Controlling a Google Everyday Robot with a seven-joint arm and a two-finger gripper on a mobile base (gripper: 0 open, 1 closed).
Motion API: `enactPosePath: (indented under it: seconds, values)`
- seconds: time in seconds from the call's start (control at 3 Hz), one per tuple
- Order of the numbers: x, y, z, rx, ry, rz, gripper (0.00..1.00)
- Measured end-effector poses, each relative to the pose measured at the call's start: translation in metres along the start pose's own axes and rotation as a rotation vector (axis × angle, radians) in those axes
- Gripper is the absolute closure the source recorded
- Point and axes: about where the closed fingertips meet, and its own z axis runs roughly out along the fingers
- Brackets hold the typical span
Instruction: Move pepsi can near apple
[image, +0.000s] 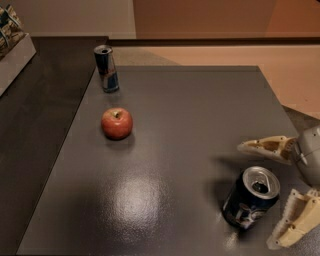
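The pepsi can (250, 198), dark with a silver top, stands upright near the front right of the dark table (190, 115). My gripper (260, 195) comes in from the right edge, open, with one finger (265, 146) behind the can and the other finger (295, 225) in front of it to the right. The fingers stand on either side of the can and are starting to close on it. The red apple (117, 123) sits at the left middle of the table, far from the can.
A tall slim blue-and-silver can (106, 68) stands at the back left, behind the apple. A pale box (14, 50) sits on the dark counter at the far left. The table's right edge runs just behind the gripper.
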Motion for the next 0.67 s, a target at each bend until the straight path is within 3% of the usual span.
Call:
enactPosePath:
  seconds: [0.67]
  values:
    - [-0.0086,-0.0020,0.0020,0.007,-0.028,0.013,0.61]
